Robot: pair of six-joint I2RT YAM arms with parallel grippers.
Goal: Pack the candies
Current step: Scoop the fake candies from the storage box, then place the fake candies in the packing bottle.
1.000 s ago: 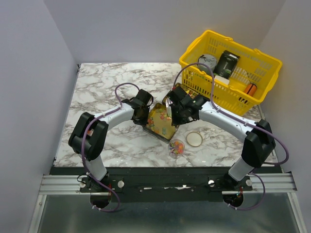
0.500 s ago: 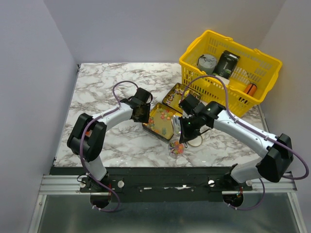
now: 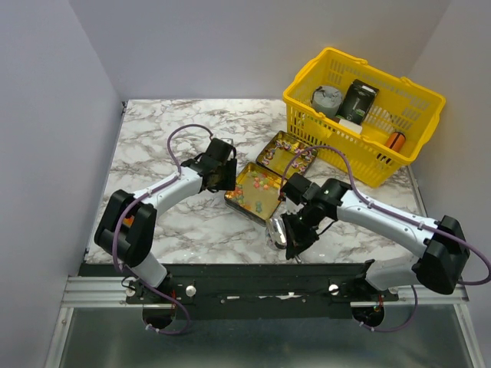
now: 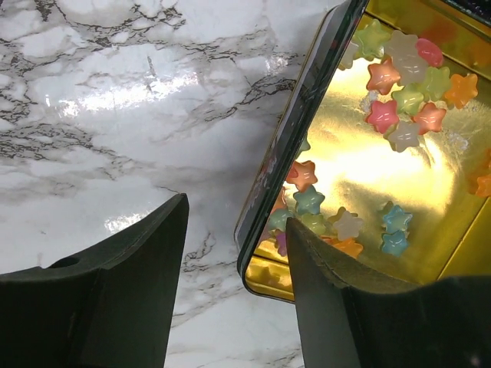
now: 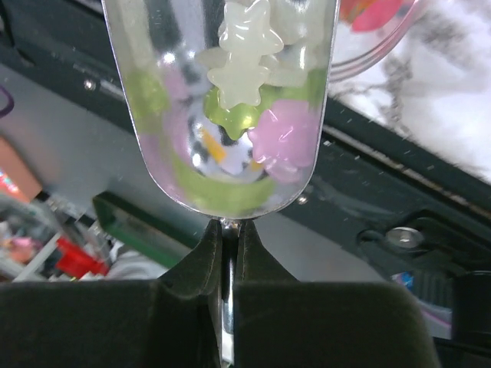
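Observation:
A gold tin (image 3: 247,201) lies open at the table's middle with star-shaped candies (image 4: 399,92) of several colours inside; a second open tin of candies lies just behind it. My left gripper (image 4: 238,218) is open, and its jaws straddle the tin's dark left wall (image 4: 295,130) without gripping it. It shows at the tin's left edge in the top view (image 3: 222,178). My right gripper (image 5: 230,230) is shut on the handle of a shiny metal scoop (image 5: 153,115). White, green and pink candies (image 5: 245,77) sit in the scoop, held low near the table's front edge (image 3: 278,230).
A yellow basket (image 3: 399,84) stands at the back right with a round tin, a black box and an orange cylinder (image 3: 396,141) in it. A clear cup's rim (image 5: 383,38) shows beside the scoop. The black front rail (image 3: 261,270) runs right under the scoop.
My left gripper has opened off the tin's left wall. My right arm has swung the scoop from the tin forward and down to the cup near the front edge.

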